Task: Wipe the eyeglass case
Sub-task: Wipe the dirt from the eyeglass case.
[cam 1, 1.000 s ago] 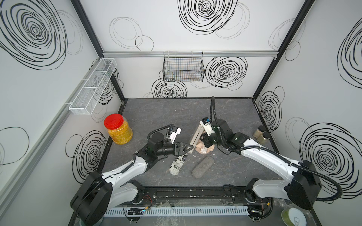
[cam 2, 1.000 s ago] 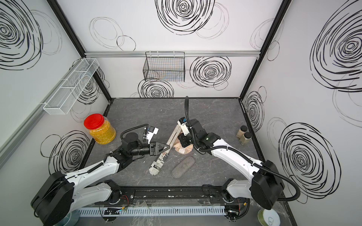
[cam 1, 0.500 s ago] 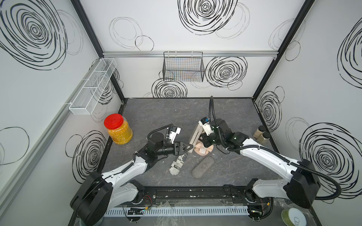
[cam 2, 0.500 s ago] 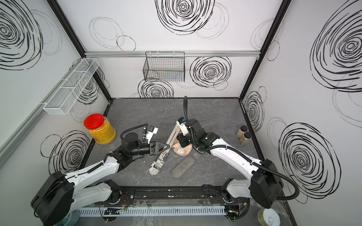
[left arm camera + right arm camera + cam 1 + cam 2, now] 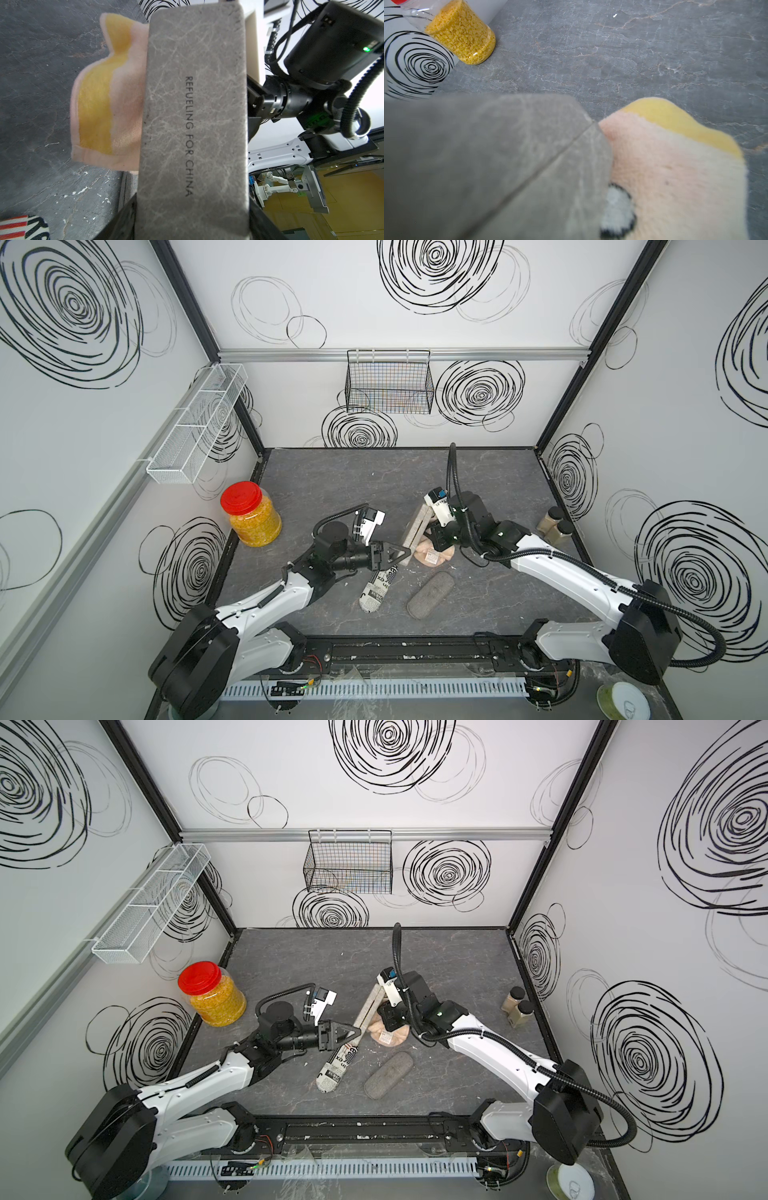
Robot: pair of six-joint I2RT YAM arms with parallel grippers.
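At the centre of the grey tabletop [image 5: 332, 489], the left gripper [image 5: 401, 551] is holding the grey rectangular eyeglass case [image 5: 417, 524] by 1 end. It is angling the case upward so that a broad face is presenting toward the right arm. Its 2 fingers [image 5: 127, 222] are standing partly spread and are clamping opposite edges of the case. The right gripper [image 5: 439, 536] is bringing the pink-and-yellow cloth [image 5: 432, 556] against the far side of the case, apparently for wiping. Its fingers are hidden in every view; they are judged to be pressed together and pinching the cloth. Near the held case, 2 others, a newsprint-patterned case [image 5: 377, 591] and a grey felt case [image 5: 430, 600], are lying untouched.
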